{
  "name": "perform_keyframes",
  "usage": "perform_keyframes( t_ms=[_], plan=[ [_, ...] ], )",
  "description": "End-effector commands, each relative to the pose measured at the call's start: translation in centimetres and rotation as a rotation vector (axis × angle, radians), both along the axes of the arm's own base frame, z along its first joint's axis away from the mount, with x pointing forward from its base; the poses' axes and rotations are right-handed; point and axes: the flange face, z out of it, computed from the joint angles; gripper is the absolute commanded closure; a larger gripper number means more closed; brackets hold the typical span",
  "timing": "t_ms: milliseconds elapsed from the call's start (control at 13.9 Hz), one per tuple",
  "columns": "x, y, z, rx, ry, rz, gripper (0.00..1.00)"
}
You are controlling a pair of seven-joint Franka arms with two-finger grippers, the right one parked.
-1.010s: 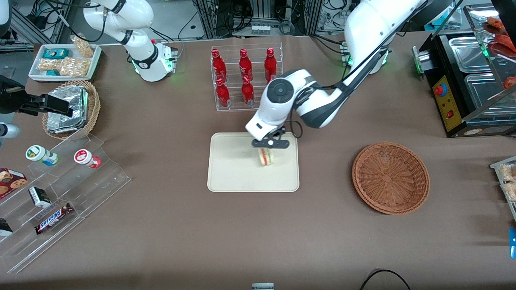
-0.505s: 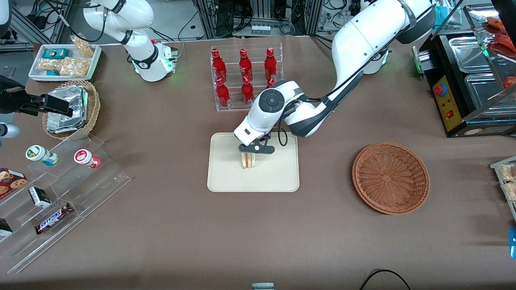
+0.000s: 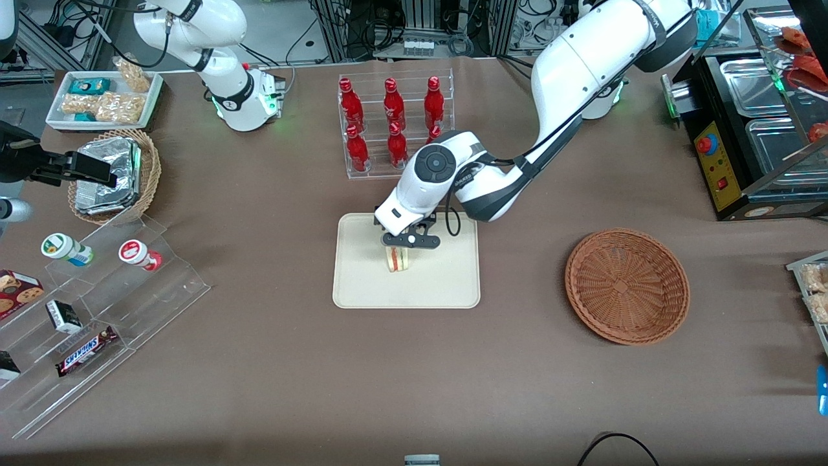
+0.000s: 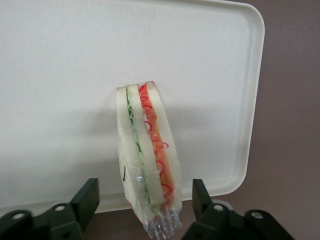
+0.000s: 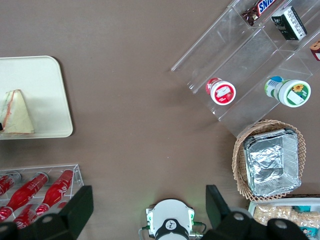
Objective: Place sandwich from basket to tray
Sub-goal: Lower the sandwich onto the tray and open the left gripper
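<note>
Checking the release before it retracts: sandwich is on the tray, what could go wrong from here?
1. The sandwich stands on its narrow edge on the tray; it may topple.
2. The open pincer straddles it with fingers close by; a skewed retreat could clip it.

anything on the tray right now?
Only the sandwich, standing on edge on the tray. The open tool straddles it, fingers clear of the bread. The tool and arm cover part of the tray.
</note>
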Motion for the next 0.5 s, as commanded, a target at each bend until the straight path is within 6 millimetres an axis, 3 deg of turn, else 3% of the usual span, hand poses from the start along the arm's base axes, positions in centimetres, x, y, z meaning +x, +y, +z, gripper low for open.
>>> perform_keyframes(
  t_ms=[0,216,433],
  plan=[
    [0.3,0.6,1.0,0.074,-0.002,0.020,0.00],
    [1.0,3.0,4.5,0.161,-0.006,0.032,0.00],
    [2.4,7.0,7.8,0.251,0.004,0.061,0.00]
  ],
)
